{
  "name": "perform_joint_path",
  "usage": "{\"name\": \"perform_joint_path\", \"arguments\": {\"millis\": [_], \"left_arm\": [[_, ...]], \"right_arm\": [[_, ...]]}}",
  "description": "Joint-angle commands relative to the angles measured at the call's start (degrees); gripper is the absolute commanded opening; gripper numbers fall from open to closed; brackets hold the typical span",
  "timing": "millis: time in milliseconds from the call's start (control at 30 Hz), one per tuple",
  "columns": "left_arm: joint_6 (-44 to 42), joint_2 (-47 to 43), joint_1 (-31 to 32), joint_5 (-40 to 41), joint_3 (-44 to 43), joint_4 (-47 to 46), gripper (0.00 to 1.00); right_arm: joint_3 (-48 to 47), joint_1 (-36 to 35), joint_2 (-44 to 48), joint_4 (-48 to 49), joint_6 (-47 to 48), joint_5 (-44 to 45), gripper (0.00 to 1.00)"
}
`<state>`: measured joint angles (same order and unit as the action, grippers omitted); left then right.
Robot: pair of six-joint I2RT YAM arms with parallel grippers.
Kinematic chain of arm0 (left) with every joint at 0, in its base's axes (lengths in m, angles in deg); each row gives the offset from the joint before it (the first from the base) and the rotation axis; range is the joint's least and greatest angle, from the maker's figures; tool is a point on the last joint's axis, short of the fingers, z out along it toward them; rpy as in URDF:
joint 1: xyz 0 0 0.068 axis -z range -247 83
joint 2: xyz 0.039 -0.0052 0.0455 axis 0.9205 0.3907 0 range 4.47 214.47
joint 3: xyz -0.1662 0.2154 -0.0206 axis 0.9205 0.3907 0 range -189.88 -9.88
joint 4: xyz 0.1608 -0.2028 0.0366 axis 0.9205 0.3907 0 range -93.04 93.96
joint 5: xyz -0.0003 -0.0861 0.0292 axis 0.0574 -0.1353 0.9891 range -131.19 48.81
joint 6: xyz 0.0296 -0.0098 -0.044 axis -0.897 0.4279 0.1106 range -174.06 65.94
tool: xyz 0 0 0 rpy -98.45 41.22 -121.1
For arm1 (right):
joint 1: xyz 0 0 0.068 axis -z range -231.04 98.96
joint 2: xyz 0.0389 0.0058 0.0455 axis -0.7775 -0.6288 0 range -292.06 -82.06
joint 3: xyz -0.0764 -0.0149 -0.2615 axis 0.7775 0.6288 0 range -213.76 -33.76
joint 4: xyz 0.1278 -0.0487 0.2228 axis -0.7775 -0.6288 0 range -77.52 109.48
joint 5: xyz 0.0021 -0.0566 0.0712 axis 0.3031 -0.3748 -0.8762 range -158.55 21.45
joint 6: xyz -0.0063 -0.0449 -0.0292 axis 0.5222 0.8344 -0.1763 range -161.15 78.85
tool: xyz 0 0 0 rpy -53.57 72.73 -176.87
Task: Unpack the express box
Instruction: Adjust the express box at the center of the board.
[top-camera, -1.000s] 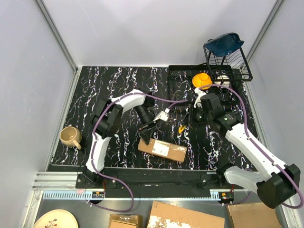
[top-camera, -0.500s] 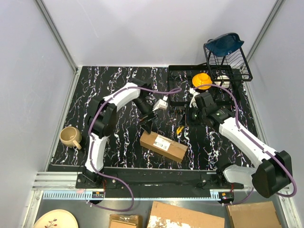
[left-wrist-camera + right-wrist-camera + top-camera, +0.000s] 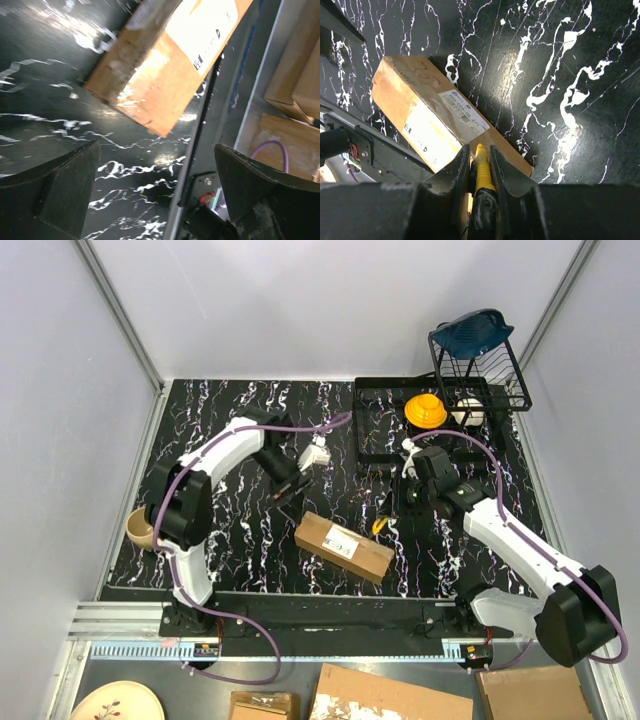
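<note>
The express box point(image 3: 343, 547), a small oblong brown carton with a white label, lies on the black marbled table near the front edge. It also fills the top of the left wrist view point(image 3: 165, 55) and lies under the right wrist camera point(image 3: 432, 122). My left gripper point(image 3: 289, 495) hangs open behind the box's left end, apart from it, fingers wide point(image 3: 155, 200). My right gripper point(image 3: 384, 524) is shut on a yellow-and-black utility knife point(image 3: 482, 172). The knife's yellow tip point(image 3: 379, 530) points at the box's right end.
A tan mug point(image 3: 147, 528) stands at the left edge. A black tray point(image 3: 372, 455) with a yellow item point(image 3: 425, 410) and a wire rack point(image 3: 480, 365) sit at the back right. Cardboard pieces point(image 3: 390, 695) and a plate point(image 3: 115, 702) lie below the front rail.
My left gripper has pulled back and left, away from the box's left end. The box shifted slightly. My right gripper brought the knife down closer to the box's right end.
</note>
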<state>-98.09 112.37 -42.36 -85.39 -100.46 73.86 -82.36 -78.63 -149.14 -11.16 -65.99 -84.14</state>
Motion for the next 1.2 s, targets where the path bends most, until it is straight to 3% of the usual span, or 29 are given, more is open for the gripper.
{"name": "perform_joint_path", "arguments": {"millis": [0, 200, 333, 500, 667, 833, 1033, 1167], "left_arm": [[4.1, 2.1, 3.1, 0.1, 4.1, -2.7, 0.99], [8.6, 4.7, 5.0, 3.0, 2.0, -8.1, 0.99], [10.6, 7.8, 5.0, 4.4, -4.0, -9.3, 0.99], [11.8, 9.4, 5.0, 5.8, -6.9, -12.2, 0.99], [12.8, 11.2, 5.1, 7.7, -4.9, -12.9, 0.99], [13.8, 7.2, 5.1, 7.3, 1.6, -13.9, 0.99], [14.4, 4.2, 3.7, 7.6, -0.6, -12.1, 0.99], [15.0, 4.3, 1.8, 6.0, -7.2, -8.9, 0.99]], "right_arm": [[1.6, -0.4, 4.0, 2.5, -2.1, -1.8, 0.00], [2.0, -3.0, 4.5, 3.1, -2.9, -0.5, 0.00], [1.1, -3.1, 4.5, 3.0, -2.5, 0.2, 0.00], [-0.6, -3.1, 8.4, 1.6, 0.4, 9.3, 0.00], [3.1, -5.9, 14.2, 16.2, 5.1, 15.2, 0.00], [4.0, -8.3, 9.1, 23.8, 8.1, 18.9, 0.00], [2.8, -12.5, 4.2, 22.9, 8.8, 22.5, 0.00], [2.8, -12.5, 2.5, 17.9, 6.8, 22.9, 0.00]]}}
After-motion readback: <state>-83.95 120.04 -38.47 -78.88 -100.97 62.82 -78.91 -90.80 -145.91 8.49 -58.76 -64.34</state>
